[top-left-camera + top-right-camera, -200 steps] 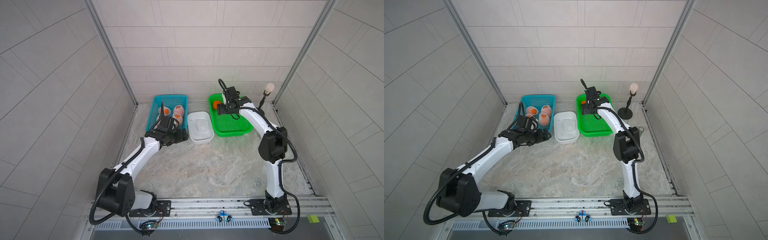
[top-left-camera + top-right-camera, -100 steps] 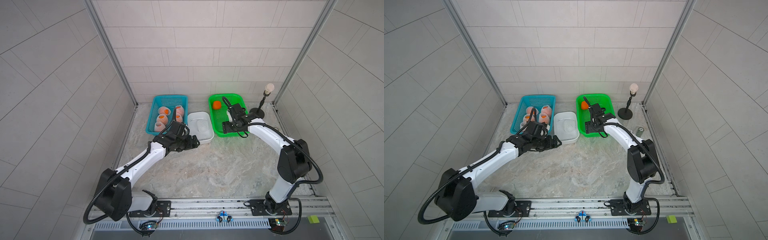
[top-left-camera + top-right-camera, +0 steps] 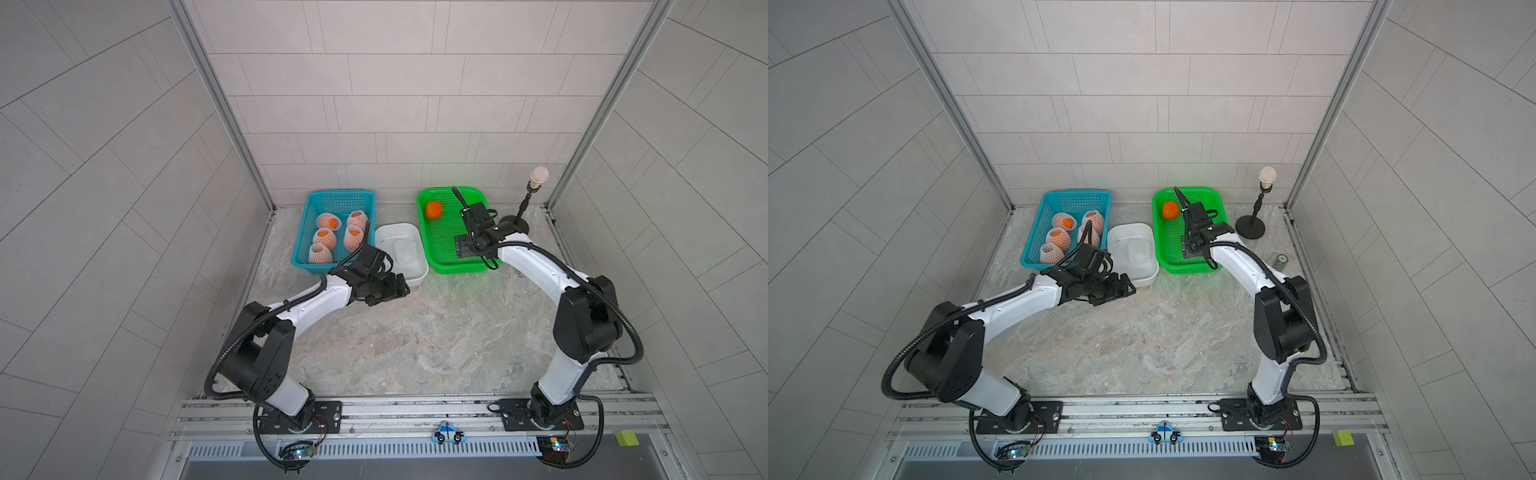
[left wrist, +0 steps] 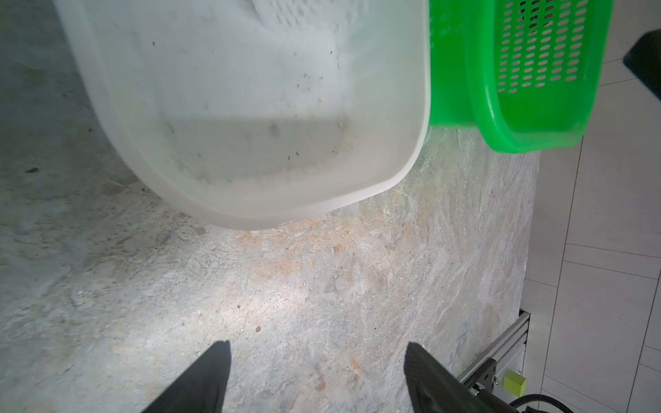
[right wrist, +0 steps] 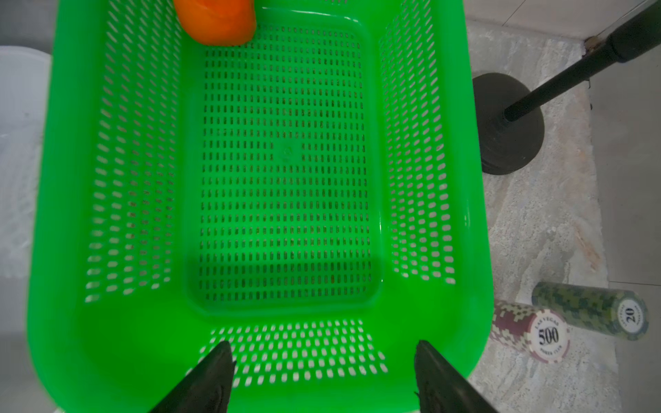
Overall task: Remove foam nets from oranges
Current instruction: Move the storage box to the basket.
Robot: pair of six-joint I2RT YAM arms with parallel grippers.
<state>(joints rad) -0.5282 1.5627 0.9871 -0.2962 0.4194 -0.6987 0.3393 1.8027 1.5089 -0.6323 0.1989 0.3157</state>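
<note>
Both released, empty: left gripper (image 4: 318, 347), right gripper (image 5: 323, 345). Five netted oranges (image 3: 353, 237) in blue basket (image 3: 340, 194), 11 o'clock; bare orange (image 3: 433, 210) in green tray (image 3: 457, 267), 1 o'clock. Judged: nets (image 3: 319, 255) soft, light, clingy; pinch loose rim.

I see one bright orange fruit (image 5: 216, 21). The tray (image 5: 71, 339) is green with rows of little holes. The tub (image 4: 250, 211) is plain white, the basket (image 3: 300, 237) blue.

Both top views high, looking down on the whole worktop (image 3: 415, 340), left wrist view past my left claw (image 4: 316, 345) onto the white tub (image 4: 250, 143), right wrist view past my right claw (image 5: 322, 343) onto the green basket (image 5: 107, 339), both close, sharing tub and basket.
</note>
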